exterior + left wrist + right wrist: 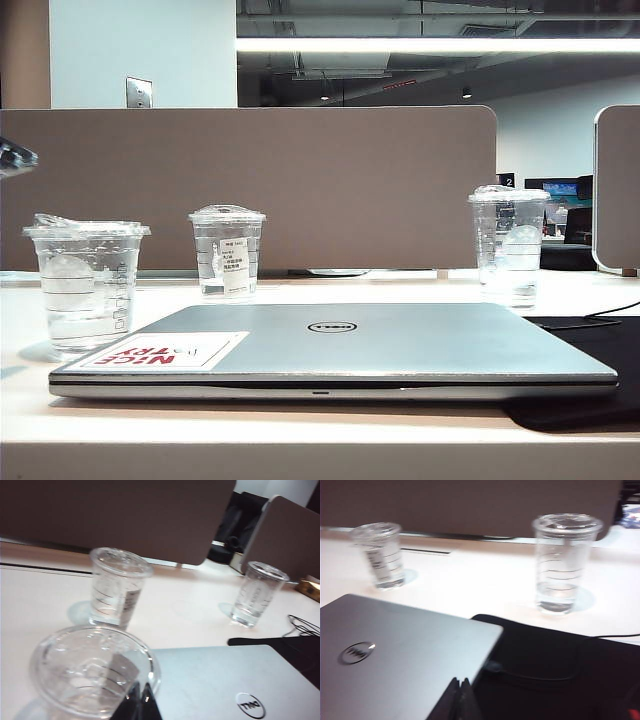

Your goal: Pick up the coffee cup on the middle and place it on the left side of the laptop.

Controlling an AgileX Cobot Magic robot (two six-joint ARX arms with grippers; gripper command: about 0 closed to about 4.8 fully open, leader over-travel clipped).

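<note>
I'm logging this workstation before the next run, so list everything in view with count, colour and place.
coffee cup: one, clear, lidded, on the table left of the laptop.
labelled cup: one, clear with white label, behind the laptop, left of centre.
tall cup: one, clear, far right.
laptop: one, silver-grey, closed, front centre.
mat: one, black, under the laptop's right edge.
cable: one, black, on the mat.
divider panel: brown, behind the table.
table: one, pale.
left gripper: shut, above the coffee cup.
right gripper: shut, in front of the laptop.

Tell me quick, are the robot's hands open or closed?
Left hand: closed, holding nothing, above the coffee cup.
Right hand: closed, holding nothing, in front of the laptop.
</note>
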